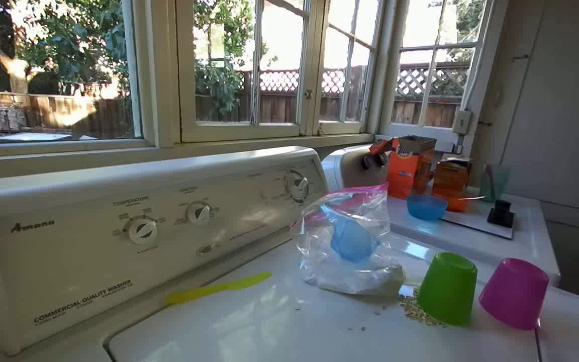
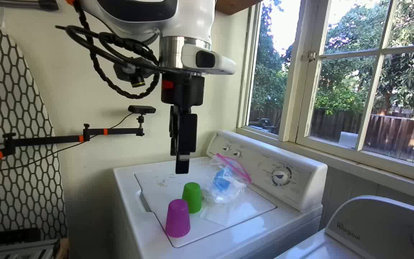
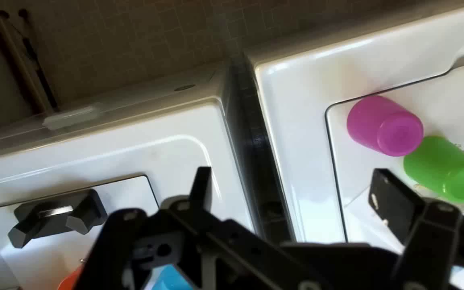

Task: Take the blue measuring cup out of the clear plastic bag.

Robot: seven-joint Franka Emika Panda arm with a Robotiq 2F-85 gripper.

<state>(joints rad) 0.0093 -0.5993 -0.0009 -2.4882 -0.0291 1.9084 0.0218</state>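
The blue measuring cup (image 1: pixel 352 240), pale and translucent, lies tilted inside the clear plastic bag (image 1: pixel 319 274), which stands on the washer lid, its pink rim upward. In an exterior view the cup (image 2: pixel 222 181) shows through the wrinkled bag (image 2: pixel 216 196) near the control panel. My gripper (image 2: pixel 182 167) points down in the air, apart from the bag. In the wrist view the gripper (image 3: pixel 292 177) has its fingers wide apart, with nothing between them but a view of the gap between the two machines. There, the gripper mostly hides the bag and the cup cannot be made out.
Beside the bag, a green tumbler (image 1: pixel 448 289) and a magenta tumbler (image 1: pixel 515 294) stand upside down, with spilled grains (image 1: pixel 420 309) near the green one. A yellow knife (image 1: pixel 219 288) lies along the control panel (image 1: pixel 93 226). Boxes (image 1: pixel 407 171) and a blue dish (image 1: pixel 426 207) occupy the farther machine.
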